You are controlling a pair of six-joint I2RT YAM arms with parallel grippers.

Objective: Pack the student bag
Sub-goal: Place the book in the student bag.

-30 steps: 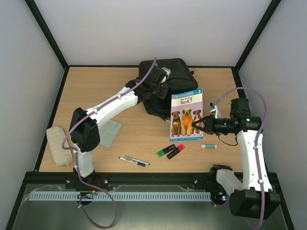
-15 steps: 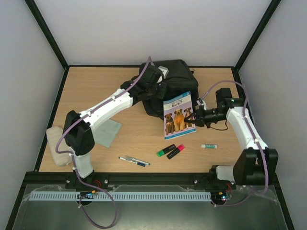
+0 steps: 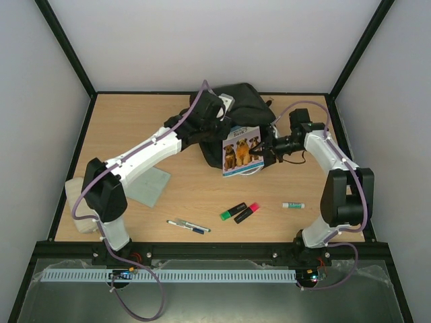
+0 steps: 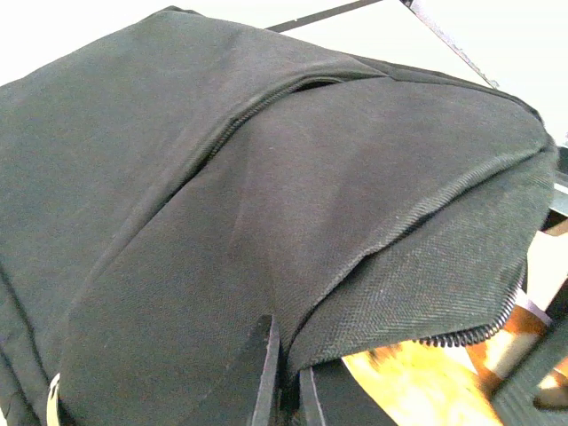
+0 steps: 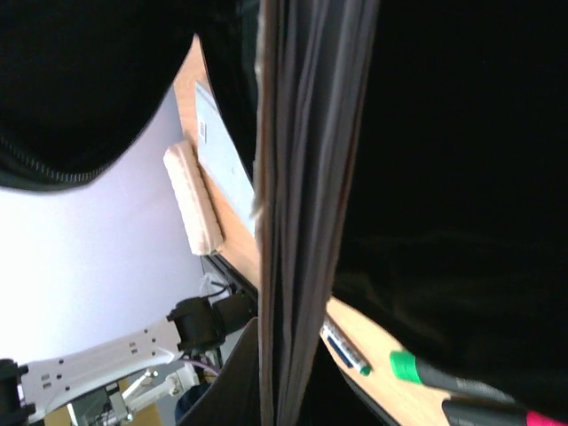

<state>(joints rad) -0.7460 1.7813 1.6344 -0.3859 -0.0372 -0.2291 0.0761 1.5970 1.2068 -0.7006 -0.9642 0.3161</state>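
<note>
I read the bag [image 4: 177,177] as matt black woven cloth, coarser-ribbed near its zip [image 4: 470,336]; the book [image 3: 241,149] has a glossy paper cover; the counter [image 3: 135,121] is smooth, matt wood grain; the pouch [image 5: 191,200] at the left edge looks cream and fuzzy.

A robotics laboratory test cell is shown. A wooden table [image 3: 114,121] is enclosed by plain white panels [image 3: 215,40] set in a black frame [image 3: 64,46]. A left arm [image 3: 145,156] and a right arm [image 3: 323,151] are bolted at the table's near edge, beside a slotted cable duct [image 3: 168,276], and purple cabling [image 3: 304,103] is looped openly along the arms.
</note>
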